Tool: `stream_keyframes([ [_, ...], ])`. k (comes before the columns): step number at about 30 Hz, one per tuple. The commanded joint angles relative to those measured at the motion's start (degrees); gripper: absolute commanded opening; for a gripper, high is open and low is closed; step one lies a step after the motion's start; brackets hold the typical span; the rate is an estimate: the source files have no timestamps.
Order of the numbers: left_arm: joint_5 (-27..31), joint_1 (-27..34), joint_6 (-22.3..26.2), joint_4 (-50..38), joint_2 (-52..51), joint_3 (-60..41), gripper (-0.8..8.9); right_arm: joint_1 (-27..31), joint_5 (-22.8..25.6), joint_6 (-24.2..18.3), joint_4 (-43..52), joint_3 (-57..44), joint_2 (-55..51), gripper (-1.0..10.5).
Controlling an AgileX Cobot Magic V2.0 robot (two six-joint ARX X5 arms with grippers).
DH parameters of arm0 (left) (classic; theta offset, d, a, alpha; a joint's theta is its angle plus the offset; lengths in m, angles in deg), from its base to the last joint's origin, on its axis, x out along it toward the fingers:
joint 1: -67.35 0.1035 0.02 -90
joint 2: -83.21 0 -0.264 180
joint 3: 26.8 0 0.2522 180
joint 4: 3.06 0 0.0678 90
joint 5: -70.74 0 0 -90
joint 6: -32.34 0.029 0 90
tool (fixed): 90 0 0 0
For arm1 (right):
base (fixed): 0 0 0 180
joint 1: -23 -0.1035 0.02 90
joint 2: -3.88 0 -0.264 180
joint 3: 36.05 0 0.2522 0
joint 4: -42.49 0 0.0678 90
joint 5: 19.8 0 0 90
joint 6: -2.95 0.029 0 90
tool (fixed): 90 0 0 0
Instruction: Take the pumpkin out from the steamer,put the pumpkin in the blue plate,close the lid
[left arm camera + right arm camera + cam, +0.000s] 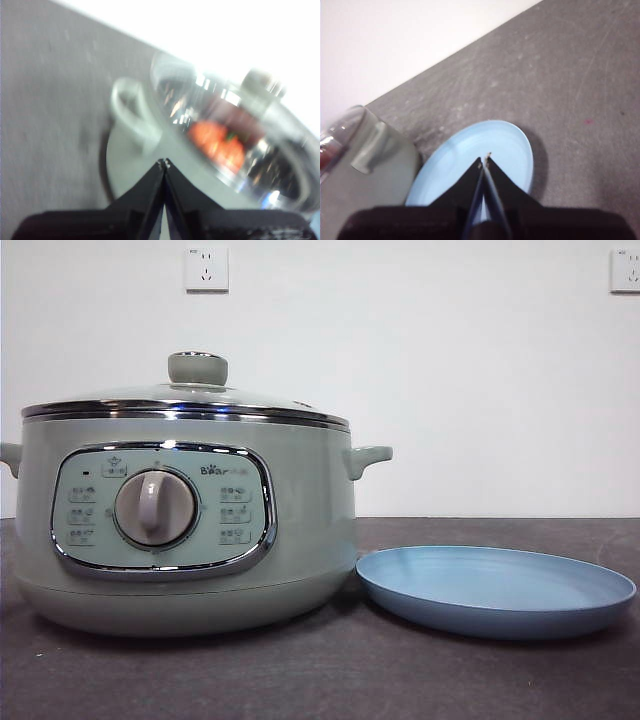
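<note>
The sage-green steamer [190, 520] stands at the left of the table with its glass lid [190, 400] on and the green knob [197, 368] on top. In the left wrist view the orange pumpkin [217, 144] shows through the lid [235, 125] inside the steamer [135, 165]. My left gripper [164, 162] is shut and empty, short of the steamer. The blue plate [495, 590] lies empty to the right of the steamer. My right gripper [485, 159] is shut and empty, short of the plate [470, 150]. Neither gripper shows in the front view.
The dark grey table [320, 680] runs to a white wall with two sockets [206, 268]. The steamer's right handle [368, 458] juts out over the plate's near rim. The steamer's edge also shows in the right wrist view [365, 165].
</note>
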Motion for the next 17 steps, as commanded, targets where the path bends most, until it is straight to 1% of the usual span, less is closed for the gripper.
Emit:
stream_keyframes([
  [1, 1.4, 0.2, 0.2, 1.7, 0.8, 3.5, -0.07, -0.1, 0.0, 0.2, -0.5, 3.7, 2.1, -0.1],
  [5, 1.7, 0.2, 1.0, 2.2, 4.5, 8.6, -0.07, -0.1, 0.1, -0.5, -0.7, 9.0, 6.5, -0.1],
  [8, 1.5, 0.2, 2.5, 2.5, 8.6, 12.5, -0.07, -0.1, 0.1, -2.4, -0.8, 13.2, 10.5, -0.1],
  [13, 1.2, 0.2, 7.1, 4.0, 15.9, 20.0, -0.07, -0.1, -0.3, -6.2, -1.2, 20.7, 17.4, -0.1],
  [17, 0.0, 0.2, 11.5, 6.3, 21.9, 26.7, -0.07, -0.1, -0.4, -12.0, -3.6, 27.8, 23.3, 0.0],
])
